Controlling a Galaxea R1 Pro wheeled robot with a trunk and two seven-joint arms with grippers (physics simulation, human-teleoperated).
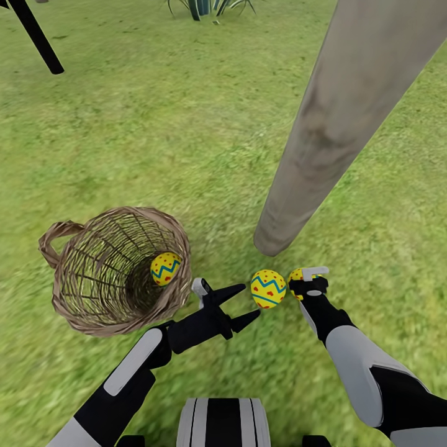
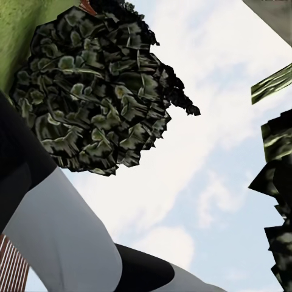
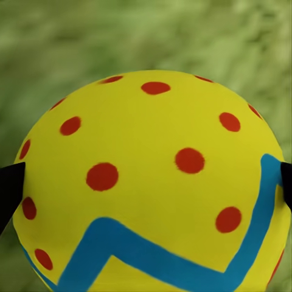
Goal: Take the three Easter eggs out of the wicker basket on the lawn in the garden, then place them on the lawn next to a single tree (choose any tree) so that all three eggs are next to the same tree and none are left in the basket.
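The wicker basket (image 1: pixel 93 292) stands on the lawn (image 1: pixel 155 124) at the left, with one yellow Easter egg (image 1: pixel 166 268) inside against its right wall. A second egg (image 1: pixel 268 288) lies on the grass just in front of the foot of the pale tree trunk (image 1: pixel 347 118). Right beside it is a third egg (image 1: pixel 297 274), low by the grass, with my right gripper (image 1: pixel 308 280) shut on it. In the right wrist view this egg (image 3: pixel 152 140) sits between the dark fingertips (image 3: pixel 9 188). My left gripper (image 1: pixel 245 304) is open and holds nothing, between the basket and the lying egg.
A thin dark trunk (image 1: pixel 37 37) leans at the far left and a spiky plant (image 1: pixel 208 6) grows at the back. Open grass surrounds the basket and the tree. The left wrist view looks up at dark angular foliage (image 2: pixel 91 91) against the sky.
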